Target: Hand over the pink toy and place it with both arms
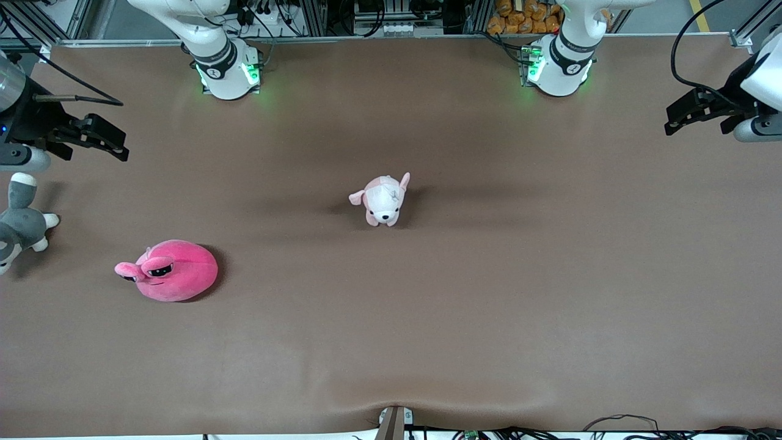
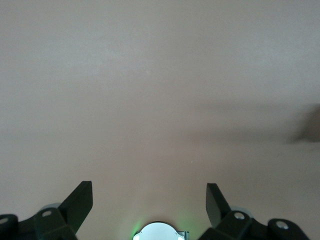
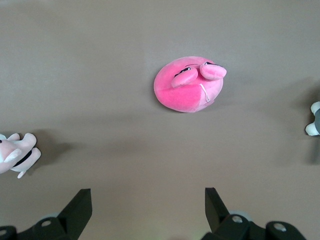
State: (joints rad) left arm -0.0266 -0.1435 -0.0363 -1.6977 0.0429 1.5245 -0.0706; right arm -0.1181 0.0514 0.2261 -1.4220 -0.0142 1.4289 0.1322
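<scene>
Pink toy (image 1: 171, 271) on table (image 1: 489, 275); left gripper (image 1: 696, 113) & right gripper (image 1: 91, 137) both wide open, holding nothing.

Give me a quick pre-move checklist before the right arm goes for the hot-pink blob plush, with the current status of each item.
1. Hot-pink round blob plush lies free on the brown table, nothing on it: ok.
2. Right gripper open, holding nothing, up at its own end of the table: ok.
3. Left gripper open, holding nothing, waiting at its end: ok.
4. Small pale pink-and-white puppy plush apart from the blob plush: ok.
5. Grey-and-white plush animal apart from the blob plush: ok.
6. Plush between the right fingers: not ok.
</scene>
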